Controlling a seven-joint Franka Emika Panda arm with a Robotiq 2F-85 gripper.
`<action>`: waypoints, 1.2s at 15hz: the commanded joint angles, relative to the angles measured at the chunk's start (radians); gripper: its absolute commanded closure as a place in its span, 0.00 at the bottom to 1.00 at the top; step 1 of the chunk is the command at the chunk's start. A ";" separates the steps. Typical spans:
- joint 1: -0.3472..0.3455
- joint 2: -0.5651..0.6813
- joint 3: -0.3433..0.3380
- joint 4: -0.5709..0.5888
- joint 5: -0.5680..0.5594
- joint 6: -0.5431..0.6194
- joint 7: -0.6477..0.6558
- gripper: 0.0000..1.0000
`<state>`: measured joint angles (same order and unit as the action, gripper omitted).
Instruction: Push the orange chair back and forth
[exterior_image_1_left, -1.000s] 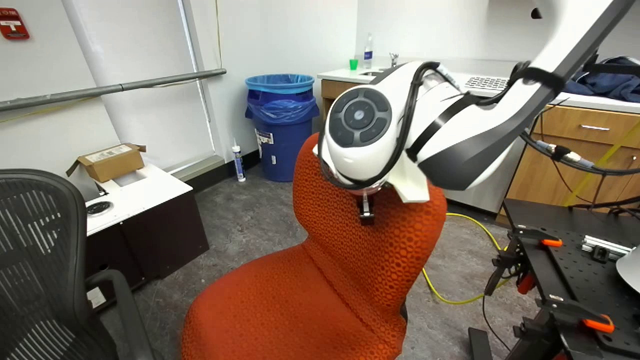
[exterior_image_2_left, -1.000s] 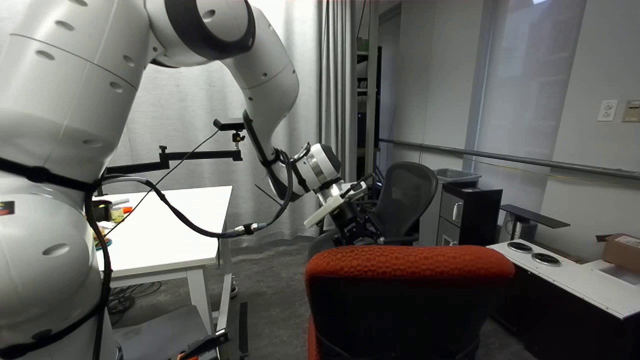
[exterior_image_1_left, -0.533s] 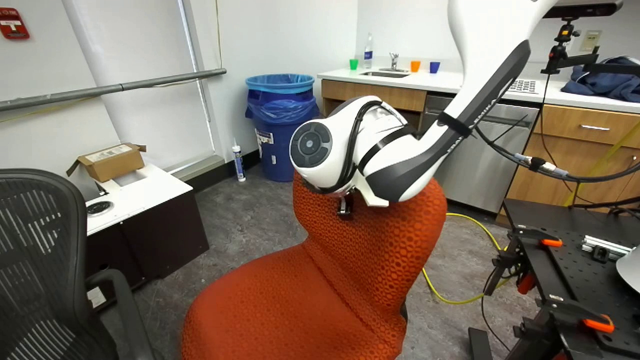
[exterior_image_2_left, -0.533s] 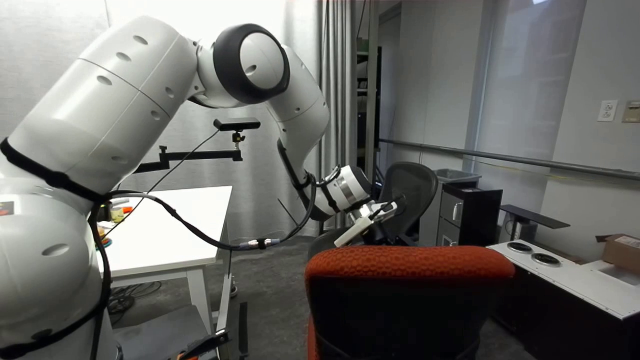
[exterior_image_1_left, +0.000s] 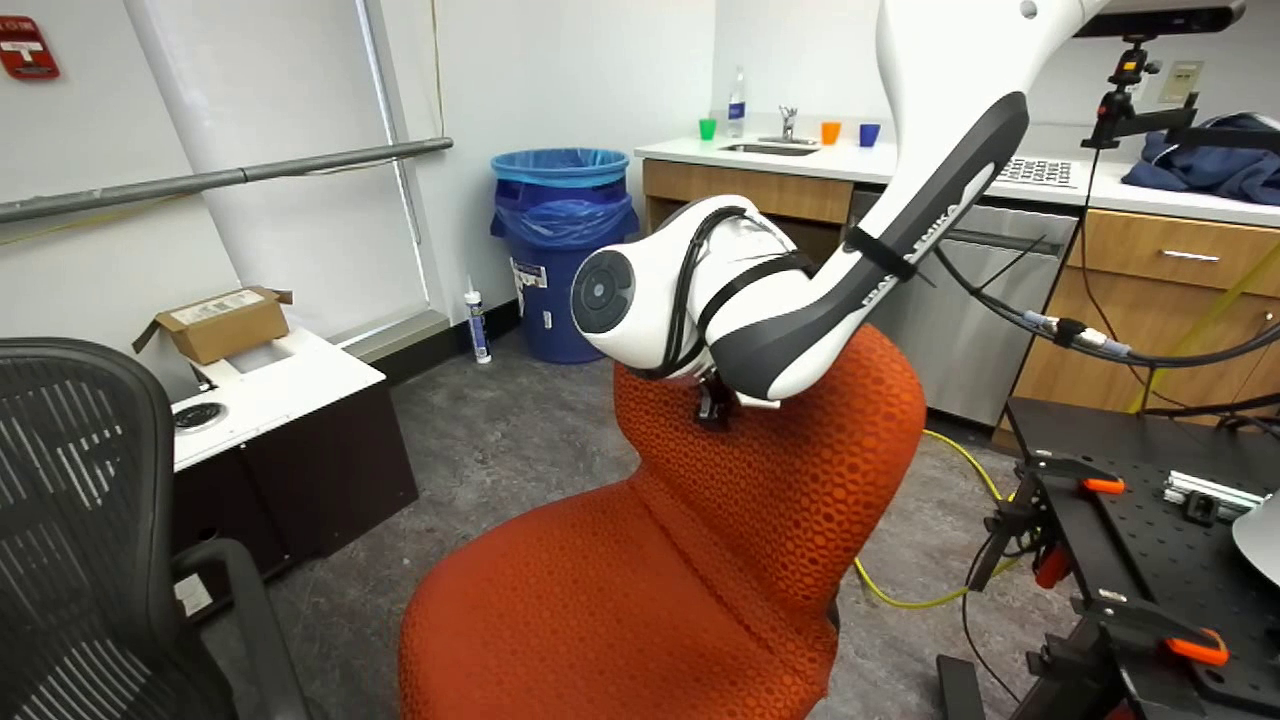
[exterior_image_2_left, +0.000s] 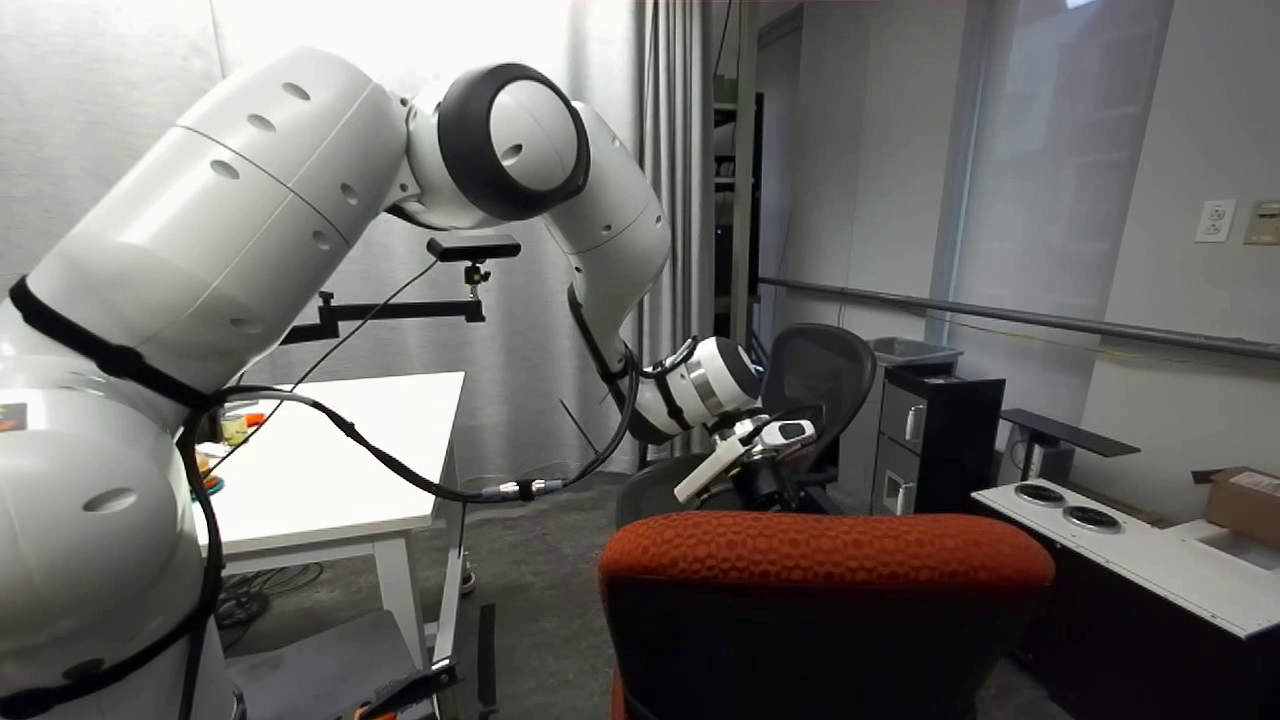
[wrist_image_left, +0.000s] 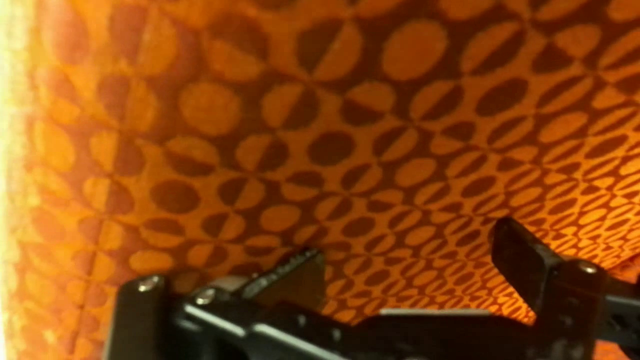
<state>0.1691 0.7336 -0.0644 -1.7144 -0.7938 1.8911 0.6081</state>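
An orange chair (exterior_image_1_left: 620, 610) stands on the floor (exterior_image_1_left: 500, 430) between a black chair (exterior_image_1_left: 80, 490) and a desk (exterior_image_1_left: 1180, 560). A robot arm (exterior_image_1_left: 860, 280) holds its fingers (wrist_image_left: 520, 257) spread apart, close to the front of the backrest (exterior_image_1_left: 810, 480); whether they touch it is unclear.

“FRAN… EMIKA” (exterior_image_1_left: 935, 230) — on robot arm (exterior_image_1_left: 830, 300)

Light lies bright and even on the wall (exterior_image_1_left: 590, 70) in an exterior view. In an exterior view the curtain (exterior_image_2_left: 510, 395) is washed out near its top and the surface (exterior_image_2_left: 320, 490) glares white, while the back of the orange chair (exterior_image_2_left: 800, 640) looks near-black. The wrist view is warm and soft (its left edge blown out pale yellow), with glints on the pincer (wrist_image_left: 409, 239).
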 joint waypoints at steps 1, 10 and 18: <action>-0.006 -0.013 -0.022 -0.030 0.061 -0.100 0.014 0.00; -0.033 -0.036 -0.048 -0.146 0.200 -0.241 0.015 0.00; -0.030 -0.092 -0.047 -0.353 0.311 -0.313 0.015 0.00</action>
<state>0.1460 0.7026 -0.1102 -1.9535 -0.5344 1.6316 0.6175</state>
